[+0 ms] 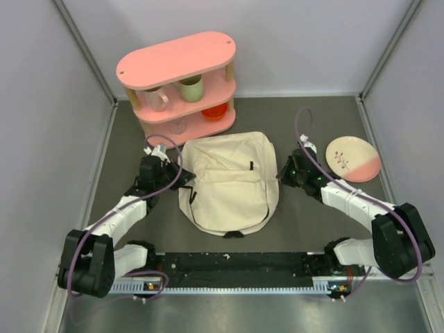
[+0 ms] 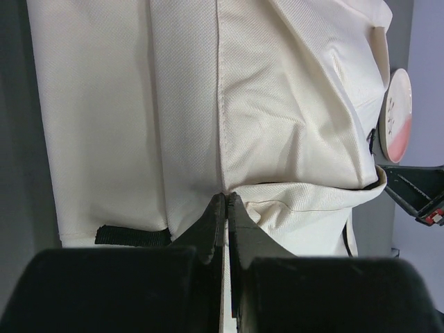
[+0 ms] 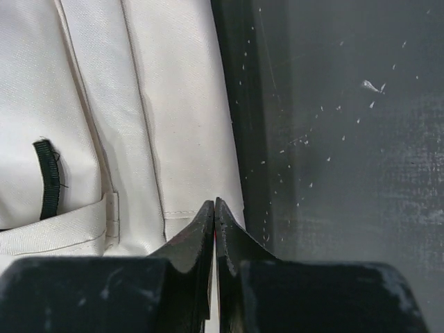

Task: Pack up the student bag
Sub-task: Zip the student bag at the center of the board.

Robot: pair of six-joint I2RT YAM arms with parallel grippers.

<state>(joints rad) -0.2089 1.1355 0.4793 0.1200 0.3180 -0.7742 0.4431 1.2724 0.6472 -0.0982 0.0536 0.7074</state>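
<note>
The student bag is a cream fabric backpack lying flat in the middle of the table, with dark zipper lines and a small black loop. My left gripper is at the bag's left edge. In the left wrist view its jaws are closed, pinching a fold of the cream fabric. My right gripper is at the bag's right edge. In the right wrist view its jaws are closed on the bag's side edge, with cream fabric showing between them.
A pink three-tier shelf stands behind the bag, holding a green mug, a clear mug, a glass and an orange bowl. A cream and pink plate lies right of the bag. Grey walls enclose the table.
</note>
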